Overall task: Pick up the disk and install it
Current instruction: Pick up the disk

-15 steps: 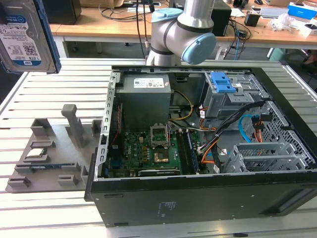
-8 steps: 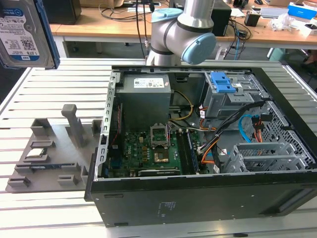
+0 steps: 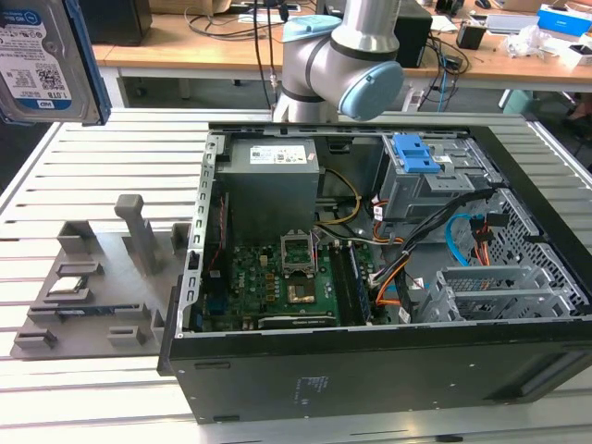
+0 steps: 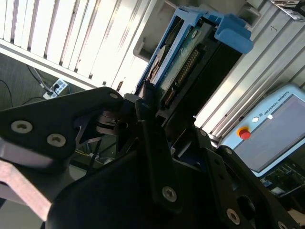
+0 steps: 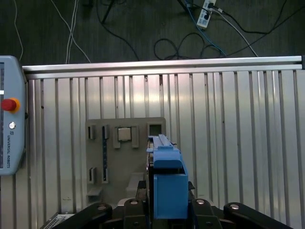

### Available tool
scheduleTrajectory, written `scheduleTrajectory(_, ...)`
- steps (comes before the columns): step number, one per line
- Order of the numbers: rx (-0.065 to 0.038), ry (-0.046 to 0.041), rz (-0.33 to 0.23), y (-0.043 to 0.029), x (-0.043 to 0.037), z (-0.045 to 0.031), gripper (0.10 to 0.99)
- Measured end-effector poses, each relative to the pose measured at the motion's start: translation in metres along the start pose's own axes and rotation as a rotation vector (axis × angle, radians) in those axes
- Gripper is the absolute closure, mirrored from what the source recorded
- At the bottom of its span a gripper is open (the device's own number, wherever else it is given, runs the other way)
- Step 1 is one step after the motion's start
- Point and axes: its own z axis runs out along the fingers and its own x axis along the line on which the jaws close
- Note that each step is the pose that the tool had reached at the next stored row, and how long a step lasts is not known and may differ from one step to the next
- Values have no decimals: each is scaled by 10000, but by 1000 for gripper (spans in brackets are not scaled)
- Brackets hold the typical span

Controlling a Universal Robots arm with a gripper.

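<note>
The disk (image 3: 42,55) hangs high above the table at the exterior view's far left, its white-and-blue label facing the camera and a blue rail along its edge. In the second wrist view my gripper (image 4: 159,107) is shut on the disk (image 4: 183,71), black fingers (image 4: 155,143) clamping its sides, with the blue carrier handle (image 4: 233,31) at the far end. In the first wrist view the disk's blue carrier (image 5: 167,183) stands edge-on between the gripper's black fingers (image 5: 138,202), above the grey fixture plate (image 5: 95,157).
An open computer case (image 3: 370,370) lies on the slatted aluminium table (image 3: 111,157), with a blue-latched drive bay (image 3: 414,153) at its back right. The grey fixture (image 3: 102,287) beside it holds a small silver chip (image 3: 69,285). A teach pendant (image 5: 9,129) lies on the table.
</note>
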Motion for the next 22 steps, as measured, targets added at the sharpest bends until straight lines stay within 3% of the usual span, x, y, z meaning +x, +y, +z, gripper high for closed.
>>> scheduleTrajectory(2, 1, 1, 0, -15, -1, -1, 722)
scheduleTrajectory(10, 0, 0, 1, -212, -8, -10, 722)
scheduleTrajectory(22, 1, -1, 0, -595, -21, -28, 722)
